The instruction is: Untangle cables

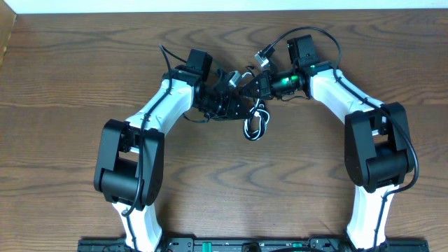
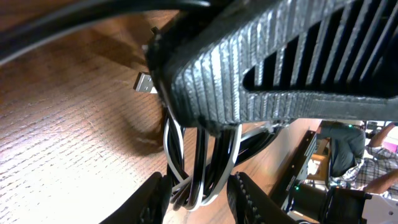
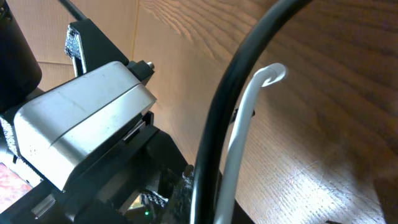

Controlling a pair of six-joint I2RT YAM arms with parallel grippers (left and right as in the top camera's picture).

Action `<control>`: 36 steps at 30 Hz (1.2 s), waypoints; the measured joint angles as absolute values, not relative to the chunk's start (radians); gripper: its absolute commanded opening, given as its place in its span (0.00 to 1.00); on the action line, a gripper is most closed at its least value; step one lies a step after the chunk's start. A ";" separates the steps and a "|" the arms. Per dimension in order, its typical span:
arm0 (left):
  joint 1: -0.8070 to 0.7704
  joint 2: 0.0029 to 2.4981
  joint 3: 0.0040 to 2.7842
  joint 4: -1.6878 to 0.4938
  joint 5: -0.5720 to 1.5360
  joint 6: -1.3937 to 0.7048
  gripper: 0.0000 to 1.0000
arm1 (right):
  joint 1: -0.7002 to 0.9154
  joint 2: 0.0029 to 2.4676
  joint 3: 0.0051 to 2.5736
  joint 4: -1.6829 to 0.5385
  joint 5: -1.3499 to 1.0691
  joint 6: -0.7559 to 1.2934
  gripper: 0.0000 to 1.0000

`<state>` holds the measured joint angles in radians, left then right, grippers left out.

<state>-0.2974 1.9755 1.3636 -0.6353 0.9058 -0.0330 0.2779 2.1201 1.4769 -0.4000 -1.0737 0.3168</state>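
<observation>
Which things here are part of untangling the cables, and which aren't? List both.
Job:
cables, white and black, bunched between the two arms
USB plug on one cable end

Not the job:
thick black arm cords
wooden table

The overhead camera is fixed above the table (image 1: 63,91) and faces straight down from a distance. It takes in both arms, with their bases at the near edge and the table's far edge at the top of frame. The left wrist camera sits low and very close. It looks along the left gripper (image 2: 198,198) toward the right of the scene, so the tabletop slants across its view. The right wrist camera is equally close and tilted down at the wood. All three views share the cables (image 1: 256,126) at table centre. The left wrist view shows the cables (image 2: 199,162) at close range. The right wrist view shows only a black strand and a white strand (image 3: 239,143).
</observation>
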 measured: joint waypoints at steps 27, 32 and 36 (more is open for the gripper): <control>-0.325 1.975 1.352 -0.601 0.888 -0.034 0.08 | 0.281 2.120 1.477 -0.402 -1.108 0.317 0.01; -0.325 1.975 1.352 -0.600 0.887 -0.033 0.08 | 0.281 2.120 1.477 -0.403 -1.107 0.317 0.01; -0.325 1.975 1.352 -0.595 0.884 -0.033 0.07 | 0.281 2.120 1.477 -0.403 -1.108 0.319 0.01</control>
